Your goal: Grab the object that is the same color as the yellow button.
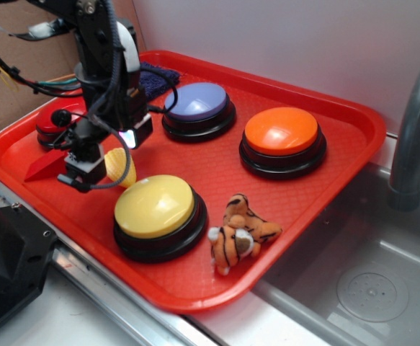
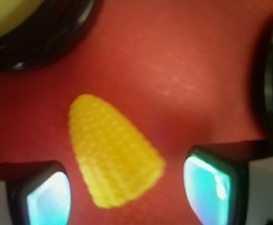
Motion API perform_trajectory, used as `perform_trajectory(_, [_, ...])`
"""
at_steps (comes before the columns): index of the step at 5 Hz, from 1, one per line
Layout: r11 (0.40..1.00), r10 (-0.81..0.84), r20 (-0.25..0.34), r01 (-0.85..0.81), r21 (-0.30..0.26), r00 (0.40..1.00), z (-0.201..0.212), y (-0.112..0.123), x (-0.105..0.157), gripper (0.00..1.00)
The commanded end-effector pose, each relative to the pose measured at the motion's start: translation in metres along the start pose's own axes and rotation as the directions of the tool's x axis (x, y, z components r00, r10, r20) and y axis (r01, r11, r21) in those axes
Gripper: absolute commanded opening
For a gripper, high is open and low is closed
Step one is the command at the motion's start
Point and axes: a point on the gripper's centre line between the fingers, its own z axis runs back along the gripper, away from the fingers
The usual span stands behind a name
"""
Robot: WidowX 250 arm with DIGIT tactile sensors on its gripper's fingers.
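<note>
The object, a small yellow toy corn (image 1: 122, 167) (image 2: 112, 152), lies flat on the red tray (image 1: 354, 119) just behind the yellow button (image 1: 154, 205). My gripper (image 1: 109, 151) (image 2: 129, 190) is low over the tray and open. Its two fingers (image 2: 47, 197) stand on either side of the corn's wide end without touching it. In the wrist view the corn's narrow tip points away from the jaws, and the yellow button (image 2: 3, 11) shows only as a pale edge on its black base at the top left.
A purple button (image 1: 197, 101), an orange button (image 1: 280, 131) and a red button (image 1: 51, 124) stand on the tray. A red wedge block (image 1: 45, 166) lies left of the gripper. A plush tiger (image 1: 240, 232) is near the front rim. Sink (image 1: 368, 281) and faucet (image 1: 411, 130) are at the right.
</note>
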Motion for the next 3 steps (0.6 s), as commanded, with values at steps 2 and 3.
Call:
perform_trajectory(2, [0.998,0.060,-0.015,-0.061,-0.012,0.998,-0.0205,-0.0005,0.0157,1.00])
perform_trajectory(3, [0.996,0.090,-0.004,-0.090,-0.008,0.996,-0.0142,0.0014,0.0120,0.00])
